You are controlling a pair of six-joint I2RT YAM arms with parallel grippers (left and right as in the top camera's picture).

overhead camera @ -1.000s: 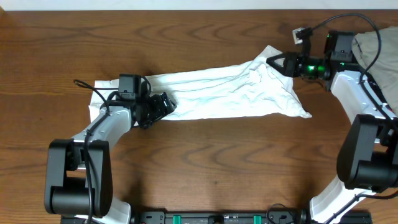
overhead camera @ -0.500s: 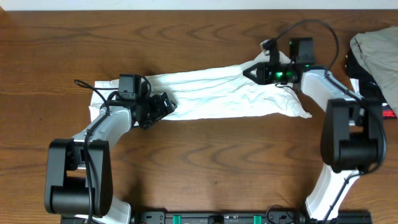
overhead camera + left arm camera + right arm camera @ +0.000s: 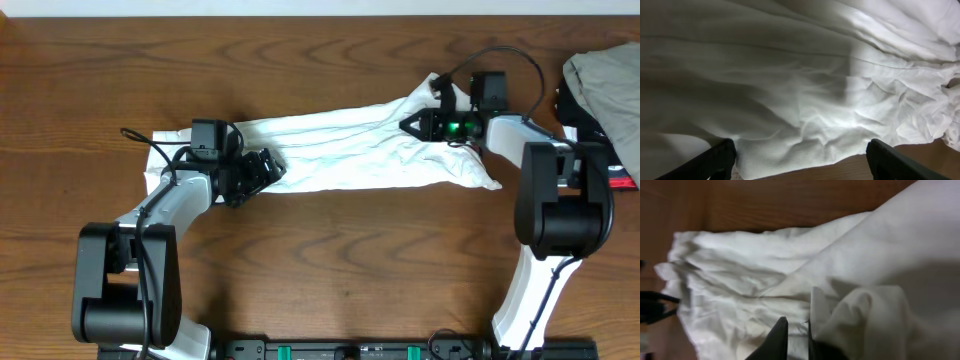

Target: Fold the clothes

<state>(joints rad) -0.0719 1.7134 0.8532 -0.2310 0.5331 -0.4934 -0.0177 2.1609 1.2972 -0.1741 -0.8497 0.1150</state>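
Note:
The clothes (image 3: 340,150), a white wrinkled T-shirt, lie stretched in a long band across the wooden table (image 3: 320,260). My left gripper (image 3: 262,168) rests low over the shirt's left part, open, its two dark fingers wide apart at the cloth's near hem (image 3: 800,165). White fabric (image 3: 790,90) fills the left wrist view. My right gripper (image 3: 410,126) is at the shirt's bunched right end, nearly shut at a fold of the cloth (image 3: 740,280). There the fingertips (image 3: 796,322) stand nearly together and fabric drapes over one of them. No lettering shows.
A heap of beige-grey garments (image 3: 605,85) lies at the table's far right edge, with black (image 3: 566,100) and red (image 3: 622,180) pieces beside it. Bare wood lies in front of the shirt and behind it.
My right arm has swung in from the far right over the shirt's right end, then settled slightly lower. The left arm has not moved.

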